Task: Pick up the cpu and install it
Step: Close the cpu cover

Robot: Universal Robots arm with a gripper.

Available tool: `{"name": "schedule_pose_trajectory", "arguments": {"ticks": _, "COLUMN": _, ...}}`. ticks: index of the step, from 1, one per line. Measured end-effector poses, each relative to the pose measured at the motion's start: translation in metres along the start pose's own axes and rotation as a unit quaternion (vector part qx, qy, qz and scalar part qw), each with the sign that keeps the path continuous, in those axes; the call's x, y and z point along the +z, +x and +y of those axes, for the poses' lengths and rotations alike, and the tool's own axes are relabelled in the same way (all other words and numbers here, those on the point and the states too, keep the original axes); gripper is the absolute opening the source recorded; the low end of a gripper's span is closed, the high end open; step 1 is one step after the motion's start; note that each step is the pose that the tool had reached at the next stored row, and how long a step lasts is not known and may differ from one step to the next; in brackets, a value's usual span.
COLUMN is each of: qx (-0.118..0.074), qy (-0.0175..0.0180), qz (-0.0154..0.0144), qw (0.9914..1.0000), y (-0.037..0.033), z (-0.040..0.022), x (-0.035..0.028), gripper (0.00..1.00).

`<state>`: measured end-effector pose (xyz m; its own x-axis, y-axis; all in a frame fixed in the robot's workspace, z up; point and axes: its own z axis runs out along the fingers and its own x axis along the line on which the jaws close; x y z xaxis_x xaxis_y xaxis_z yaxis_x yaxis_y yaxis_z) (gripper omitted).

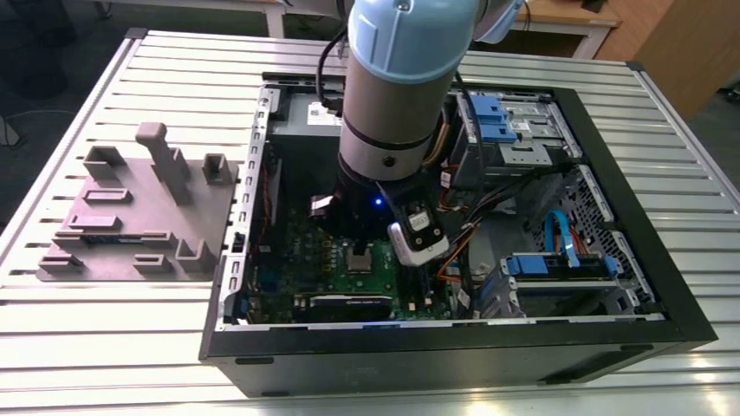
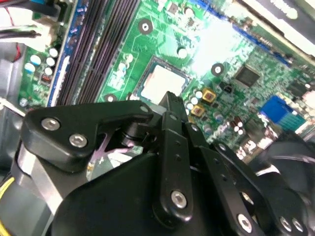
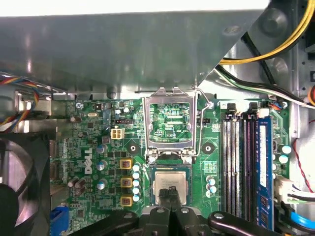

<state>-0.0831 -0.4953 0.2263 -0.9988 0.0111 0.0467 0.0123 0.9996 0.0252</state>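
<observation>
The cpu (image 3: pixel 170 178), a small pale silvery square, lies flat in the socket on the green motherboard (image 3: pixel 93 142). It also shows in the second wrist view as the cpu (image 2: pixel 165 81). The socket's metal load frame (image 3: pixel 170 123) stands swung open beside it. My gripper (image 3: pixel 170 192) hangs right over one edge of the cpu, its black fingertips pressed together with nothing between them. In the second wrist view the gripper (image 2: pixel 169 98) ends just above that same edge. In the exterior view the arm (image 1: pixel 393 95) reaches down into the open computer case (image 1: pixel 647 286).
Memory slots (image 3: pixel 236 162) run beside the socket. A grey power-supply box (image 3: pixel 123 54) and yellow and black cables (image 3: pixel 256 59) lie past the open frame. A black fan (image 3: pixel 19 182) sits at the board's other side. A grey fixture plate with blocks (image 1: pixel 139 217) stands at the exterior view's left.
</observation>
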Motion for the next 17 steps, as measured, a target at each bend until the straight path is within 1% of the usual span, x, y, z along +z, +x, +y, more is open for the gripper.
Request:
{"name": "schedule_pose_trajectory", "arguments": {"ticks": 6, "qx": 0.0, "qy": -0.0001, "qz": -0.0004, "qw": 1.0, "y": 0.0013, "z": 0.002, "x": -0.0267, "gripper": 0.11}}
{"name": "schedule_pose_trajectory", "arguments": {"ticks": 7, "qx": 0.0, "qy": -0.0001, "qz": -0.0006, "qw": 1.0, "y": 0.0014, "z": 0.0024, "x": -0.0301, "gripper": 0.11}}
{"name": "schedule_pose_trajectory", "arguments": {"ticks": 8, "qx": 0.0, "qy": -0.0001, "qz": -0.0011, "qw": 1.0, "y": 0.0015, "z": 0.0025, "x": -0.0317, "gripper": 0.11}}
{"name": "schedule_pose_trajectory", "arguments": {"ticks": 10, "qx": -0.004, "qy": -0.0001, "qz": -0.0024, "qw": 0.99999, "y": 0.0015, "z": 0.0025, "x": -0.0317, "gripper": 0.11}}
{"name": "schedule_pose_trajectory", "arguments": {"ticks": 12, "qx": -0.021, "qy": 0.0006, "qz": -0.002, "qw": 0.99978, "y": 0.0015, "z": 0.0025, "x": -0.0317, "gripper": 0.11}}
{"name": "schedule_pose_trajectory", "arguments": {"ticks": 14, "qx": -0.039, "qy": 0.0014, "qz": -0.0015, "qw": 0.99925, "y": 0.0015, "z": 0.0025, "x": -0.0318, "gripper": 0.11}}
{"name": "schedule_pose_trajectory", "arguments": {"ticks": 17, "qx": -0.066, "qy": 0.0026, "qz": -0.0009, "qw": 0.99784, "y": 0.0015, "z": 0.0025, "x": -0.0318, "gripper": 0.11}}
